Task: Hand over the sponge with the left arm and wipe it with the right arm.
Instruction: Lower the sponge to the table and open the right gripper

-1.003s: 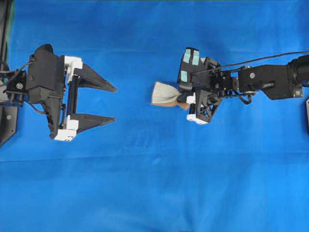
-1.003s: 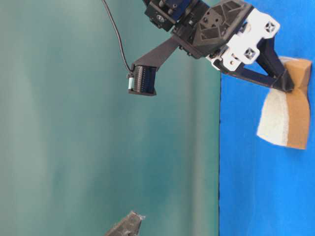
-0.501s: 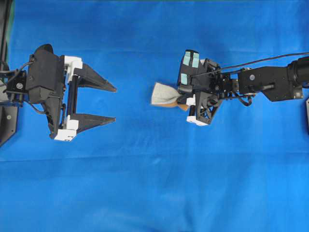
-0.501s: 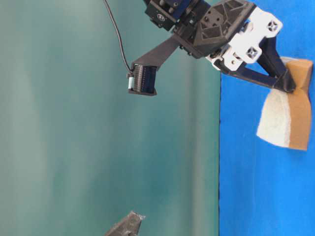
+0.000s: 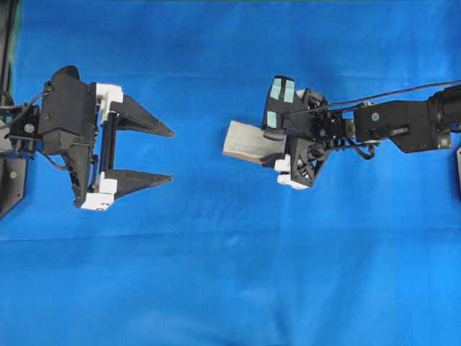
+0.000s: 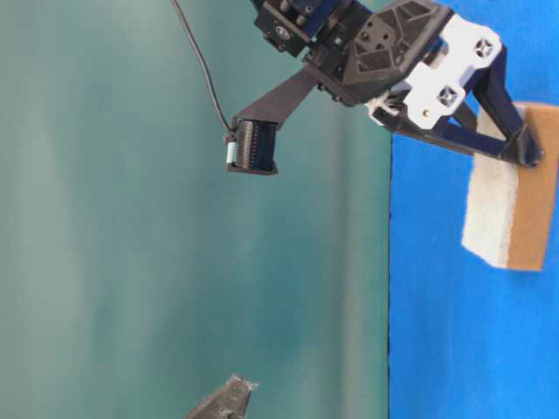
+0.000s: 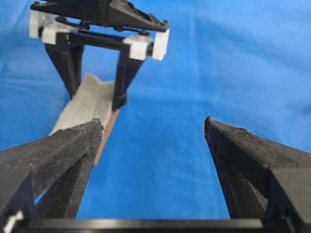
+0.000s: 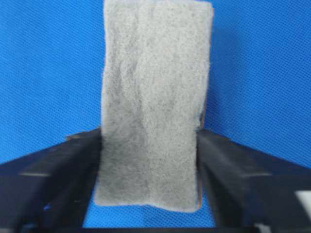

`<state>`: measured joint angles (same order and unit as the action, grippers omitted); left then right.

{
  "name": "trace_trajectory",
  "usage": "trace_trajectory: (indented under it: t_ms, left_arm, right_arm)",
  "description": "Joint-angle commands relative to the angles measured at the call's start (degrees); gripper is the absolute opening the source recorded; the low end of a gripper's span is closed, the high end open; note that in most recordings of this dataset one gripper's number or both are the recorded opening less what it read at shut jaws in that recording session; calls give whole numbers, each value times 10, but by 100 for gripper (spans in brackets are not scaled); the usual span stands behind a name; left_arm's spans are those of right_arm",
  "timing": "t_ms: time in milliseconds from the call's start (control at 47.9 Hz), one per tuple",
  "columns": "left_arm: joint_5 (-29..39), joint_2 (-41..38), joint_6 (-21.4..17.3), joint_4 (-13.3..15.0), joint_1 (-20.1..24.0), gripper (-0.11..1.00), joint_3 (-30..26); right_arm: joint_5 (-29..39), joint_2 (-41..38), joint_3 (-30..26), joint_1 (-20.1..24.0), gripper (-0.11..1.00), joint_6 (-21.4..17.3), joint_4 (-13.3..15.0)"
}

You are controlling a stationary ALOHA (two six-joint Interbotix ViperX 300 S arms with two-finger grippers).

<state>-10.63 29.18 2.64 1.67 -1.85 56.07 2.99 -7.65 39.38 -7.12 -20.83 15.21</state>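
Observation:
The sponge [image 5: 245, 142] lies flat near the middle of the blue cloth, grey top up, with its orange-tan layer along one edge. It also shows in the table-level view [image 6: 502, 209], the left wrist view [image 7: 85, 104] and the right wrist view [image 8: 153, 97]. My right gripper [image 5: 269, 148], the one with teal patches, straddles the sponge's right end. Its fingers [image 8: 228, 165] rest against the sponge's sides without squeezing it. My left gripper [image 5: 171, 155], with a plain black body, is wide open and empty at the left, pointing at the sponge with a gap between them.
The blue cloth [image 5: 230, 274] covers the whole table. A black cable [image 5: 403, 85] runs along the right arm. In the table-level view a teal backdrop [image 6: 131, 218] stands behind the table.
The right gripper's fingers have spread. The sponge, pinched into a bow-tie shape before, has sprung back to a flat rectangle. The right gripper has shifted slightly left. The left arm has not moved.

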Motion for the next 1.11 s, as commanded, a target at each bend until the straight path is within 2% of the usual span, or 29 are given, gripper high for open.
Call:
trace_trajectory:
  t_ms: [0, 230, 606, 794, 1087]
  left_arm:
    - [-6, 2, -1, -1, -2, 82, -2]
    - [-6, 2, -1, -1, -2, 82, -2]
    - [-6, 2, 0, -1, -2, 82, -3]
    - [-6, 2, 0, -1, -2, 82, -2]
    - [-6, 2, 1, -1, -2, 82, -3]
  right_arm:
    - [0, 26, -10, 0, 75, 0, 2]
    - [22, 58, -11, 1, 75, 0, 2]
    - [83, 175, -12, 16, 75, 2, 15]
    - [83, 209, -7, 33, 75, 0, 15]
    - [64, 210, -4, 47, 75, -4, 14]
